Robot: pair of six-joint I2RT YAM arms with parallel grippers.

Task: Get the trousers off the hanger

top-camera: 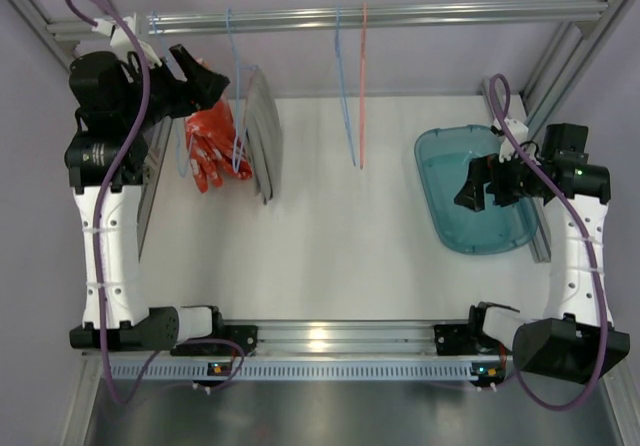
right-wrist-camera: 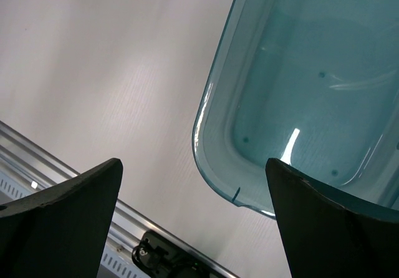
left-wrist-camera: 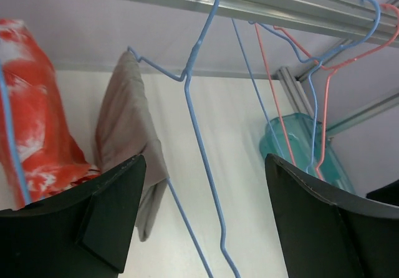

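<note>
The grey trousers (left-wrist-camera: 128,119) hang folded over one end of a blue wire hanger (left-wrist-camera: 198,122) hooked on the overhead rail (left-wrist-camera: 280,4). From above, the trousers (top-camera: 264,136) show at the back left with the hanger (top-camera: 232,86) beside them. My left gripper (left-wrist-camera: 204,166) is open and raised close to them, and the hanger's thin wires run down between its fingers without touching. The trousers sit just past its left fingertip. In the top view the left gripper (top-camera: 212,84) points right toward them. My right gripper (top-camera: 470,191) is open, holds nothing and hovers over the left side of a teal tray (right-wrist-camera: 215,141).
A red and white garment (top-camera: 210,146) hangs on another blue hanger just left of the trousers. Two bare hangers, a blue one (top-camera: 345,96) and a red one (top-camera: 362,86), hang mid-rail. The teal tray (top-camera: 445,161) lies on the white table at the right. Frame posts stand at the corners.
</note>
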